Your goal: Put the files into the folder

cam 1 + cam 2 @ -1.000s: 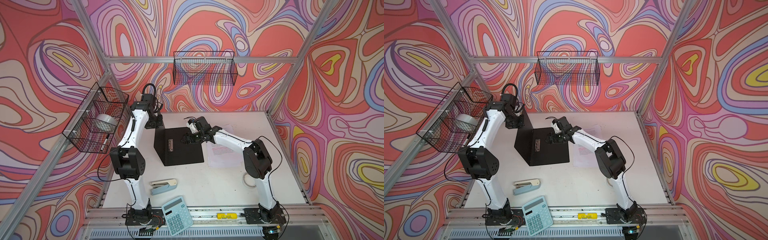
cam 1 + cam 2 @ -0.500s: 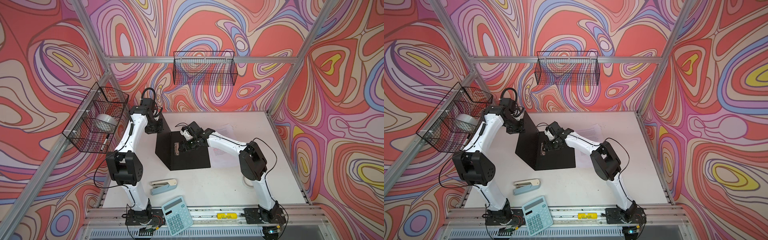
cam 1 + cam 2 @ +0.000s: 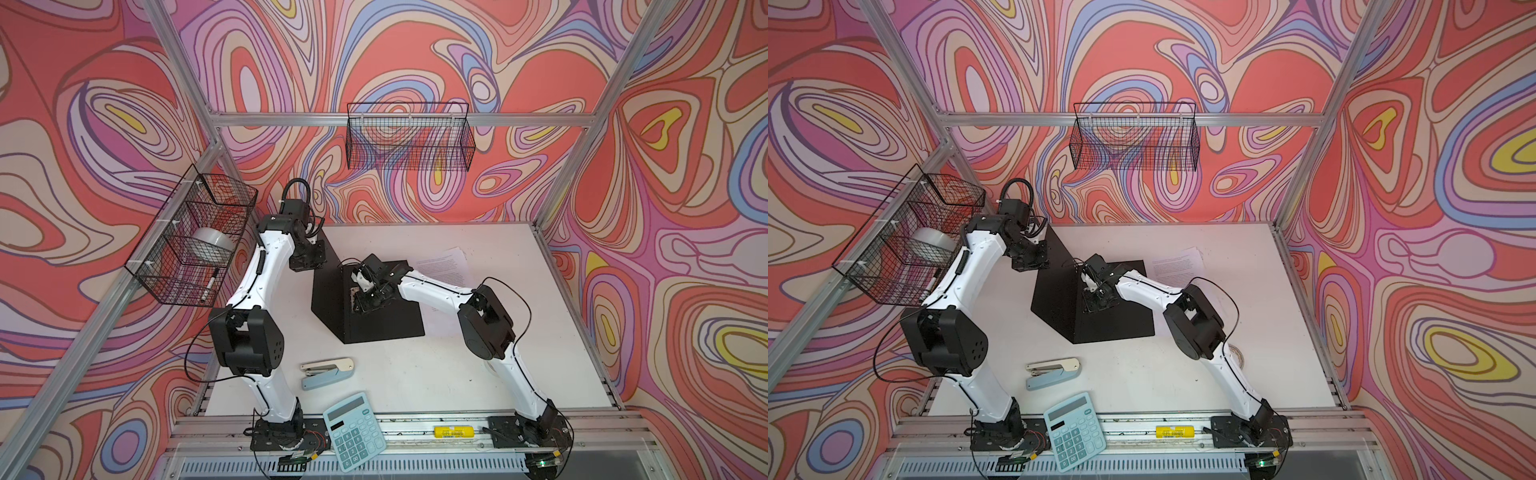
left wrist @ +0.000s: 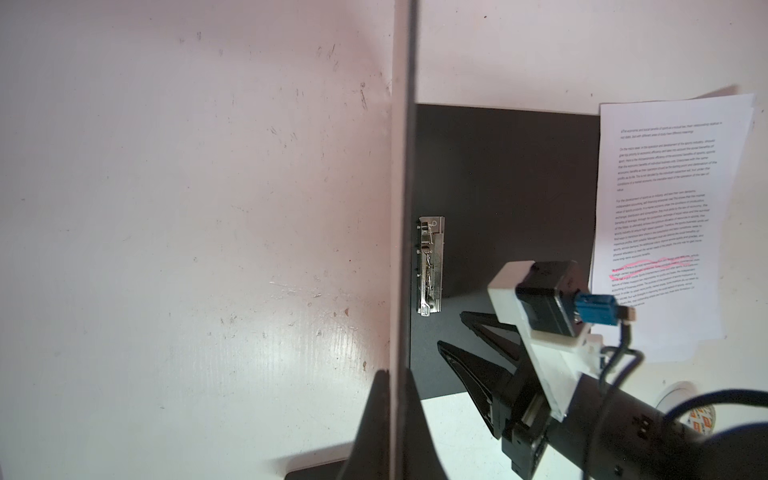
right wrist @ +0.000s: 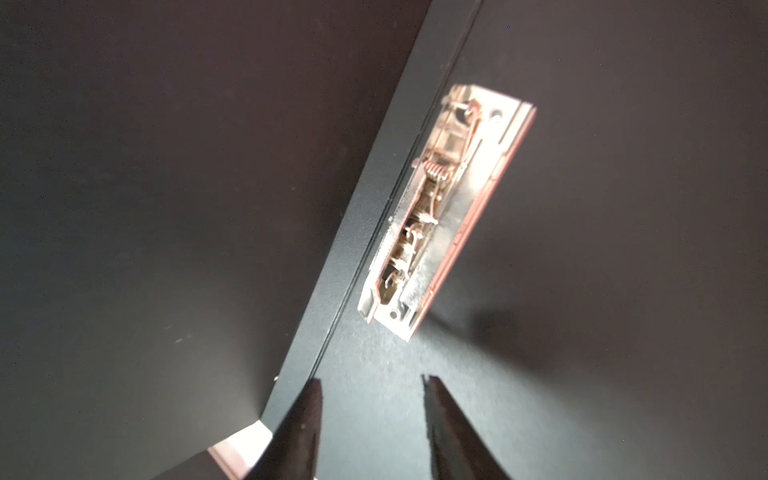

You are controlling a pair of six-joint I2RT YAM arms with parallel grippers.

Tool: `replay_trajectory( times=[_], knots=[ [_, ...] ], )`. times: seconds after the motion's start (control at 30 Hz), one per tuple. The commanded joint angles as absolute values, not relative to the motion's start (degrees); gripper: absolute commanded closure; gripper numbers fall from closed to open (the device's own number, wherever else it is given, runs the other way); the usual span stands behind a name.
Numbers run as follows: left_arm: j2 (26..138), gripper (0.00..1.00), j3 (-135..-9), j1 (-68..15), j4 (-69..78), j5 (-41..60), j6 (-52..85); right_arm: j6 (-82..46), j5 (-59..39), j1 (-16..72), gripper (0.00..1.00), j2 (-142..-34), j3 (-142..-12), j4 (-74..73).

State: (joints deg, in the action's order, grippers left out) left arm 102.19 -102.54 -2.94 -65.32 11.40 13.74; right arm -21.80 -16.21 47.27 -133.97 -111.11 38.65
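Note:
The folder (image 3: 386, 324) (image 3: 1113, 324) lies open in mid-table, black inside. My left gripper (image 3: 309, 262) (image 3: 1032, 259) (image 4: 392, 374) is shut on the far edge of the folder's cover (image 4: 402, 208), holding it raised steeply. My right gripper (image 3: 362, 302) (image 3: 1096, 301) (image 4: 451, 328) (image 5: 370, 378) hovers low over the flat half, just short of the metal spine clip (image 4: 430, 266) (image 5: 436, 216). Its jaws stand apart with nothing between them. The files (image 3: 444, 266) (image 3: 1177, 266) (image 4: 665, 208), white printed sheets with a pink highlighted line, lie on the table right of the folder, partly under the right arm.
A stapler (image 3: 328, 374) and a teal calculator (image 3: 353, 432) lie near the front edge, a yellow tube (image 3: 449, 432) on the front rail. A wire basket (image 3: 191, 241) with a tape roll hangs at the left, another basket (image 3: 409, 137) on the back wall. A tape roll (image 4: 681, 399) lies under the right arm.
The left gripper has shifted the folder a little, its cover still raised. The right gripper has moved in over the flat half toward the spine clip, and its jaws have narrowed.

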Motion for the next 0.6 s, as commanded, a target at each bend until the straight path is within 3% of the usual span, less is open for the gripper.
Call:
replay_trajectory(
  times=[0.0, 0.57],
  knots=[
    [100.8, 1.0, -101.3, -2.9, -67.2, 12.2, 14.1, -21.8, -15.5, 47.6, 0.66, -135.8, -113.4, 39.4],
    [101.2, 1.0, -102.2, -2.9, -67.9, 13.0, 13.5, -22.2, -16.0, 47.6, 0.79, -141.3, -119.9, 41.9]
  ],
)
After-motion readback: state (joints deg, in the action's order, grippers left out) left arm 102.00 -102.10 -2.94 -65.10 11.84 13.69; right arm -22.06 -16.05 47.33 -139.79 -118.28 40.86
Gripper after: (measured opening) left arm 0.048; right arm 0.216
